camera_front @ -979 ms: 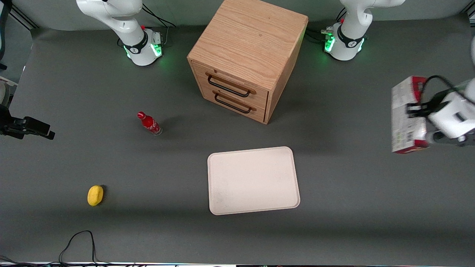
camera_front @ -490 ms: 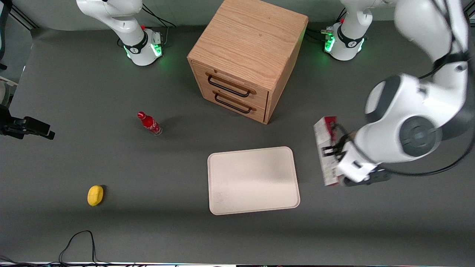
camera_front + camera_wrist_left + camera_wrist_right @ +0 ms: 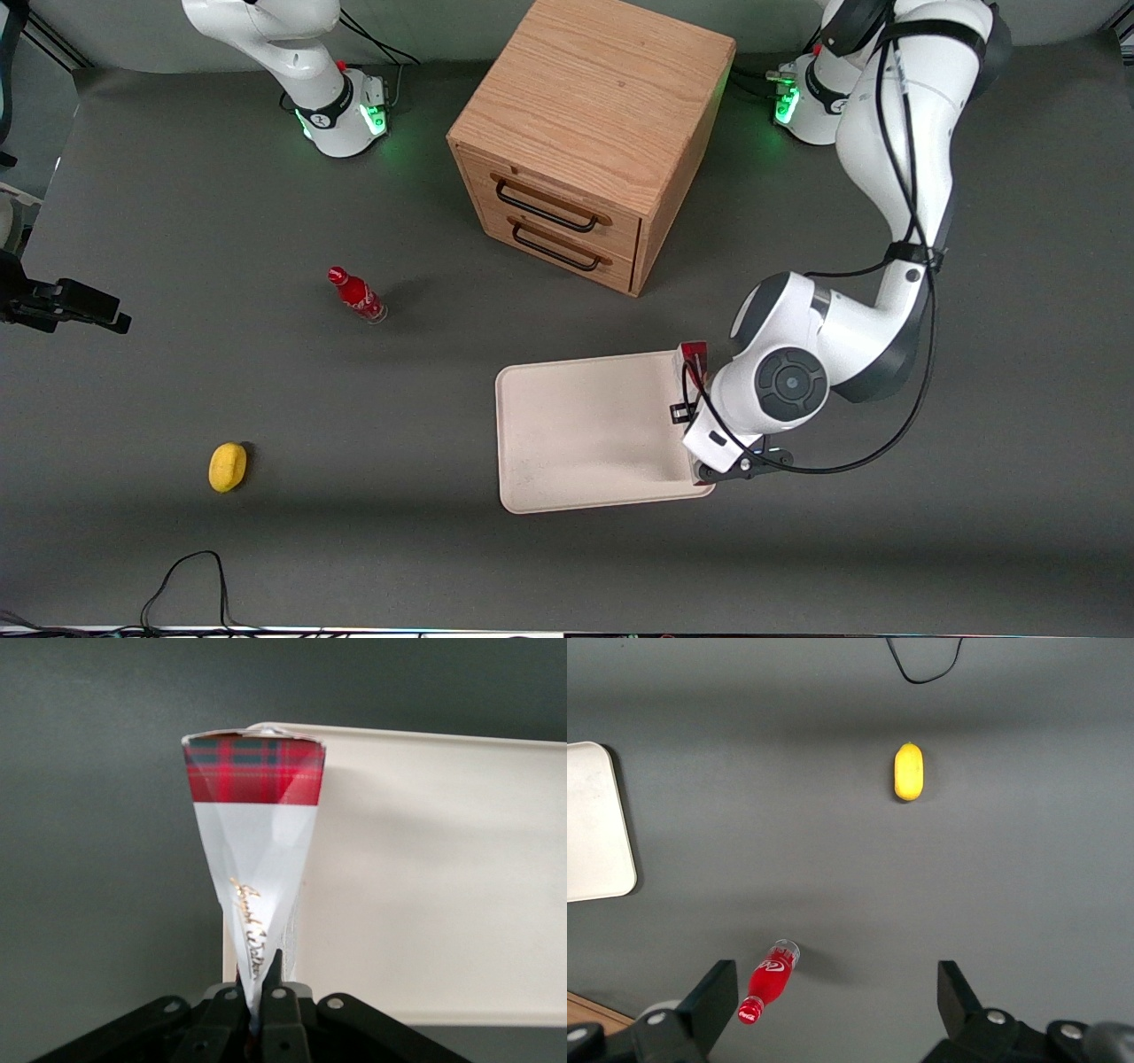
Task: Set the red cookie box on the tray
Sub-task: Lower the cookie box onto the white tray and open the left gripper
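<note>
The red cookie box (image 3: 256, 828) is held edge-on, with a tartan red end and a white panel with gold script. My left gripper (image 3: 259, 981) is shut on its narrow end. In the front view the box's red end (image 3: 693, 354), some of its white side and a black fingertip show, since the arm's wrist (image 3: 780, 383) covers only the rest. The box hangs over the edge of the cream-white tray (image 3: 585, 425) that lies toward the working arm's end. In the wrist view the tray (image 3: 425, 877) spreads out beside the box. Whether the box touches the tray I cannot tell.
A wooden drawer cabinet (image 3: 585, 133) stands farther from the front camera than the tray. A small red bottle (image 3: 356, 294) and a yellow fruit (image 3: 228, 466) lie toward the parked arm's end. A black cable (image 3: 186, 576) loops at the table's front edge.
The arm has swung in from the working arm's end of the table with the box, and now holds it over the tray's edge. The grip has not changed.
</note>
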{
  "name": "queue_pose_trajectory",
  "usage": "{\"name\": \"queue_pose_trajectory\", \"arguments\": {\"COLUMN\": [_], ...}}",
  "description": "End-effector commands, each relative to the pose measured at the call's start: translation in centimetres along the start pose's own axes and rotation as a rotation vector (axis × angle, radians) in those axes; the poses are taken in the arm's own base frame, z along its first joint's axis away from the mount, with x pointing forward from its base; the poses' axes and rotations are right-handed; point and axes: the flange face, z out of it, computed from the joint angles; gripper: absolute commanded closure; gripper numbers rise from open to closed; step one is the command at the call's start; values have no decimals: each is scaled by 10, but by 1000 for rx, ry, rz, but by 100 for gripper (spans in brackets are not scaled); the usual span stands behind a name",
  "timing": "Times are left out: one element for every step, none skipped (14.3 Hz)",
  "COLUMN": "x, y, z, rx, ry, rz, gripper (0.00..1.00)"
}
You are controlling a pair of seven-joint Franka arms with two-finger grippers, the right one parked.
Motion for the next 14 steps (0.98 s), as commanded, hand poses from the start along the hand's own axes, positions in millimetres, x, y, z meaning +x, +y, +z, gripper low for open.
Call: {"name": "queue_pose_trajectory", "arguments": {"x": [1,0,0,-1,-1,-1,-1,-1,-1,-1,-1,-1,-1,0], "y": [15,15,16,17,17,17,17,16,16,16,16,16,16,14], "z": [23,30,34,41,43,43,43,43,42,42,43,42,42,42], "rx": [19,20,14,12,7,7,7,8,6,8,9,8,10,12], "ry": [22,19,26,27,32,32,32,31,34,33,32,33,31,29], "rz": [-20,-21,-21,-19,-18,-17,-17,-18,-18,-17,-17,-17,-17,-20], "gripper": [100,100,100,100,100,100,100,100,100,100,100,100,100,39]}}
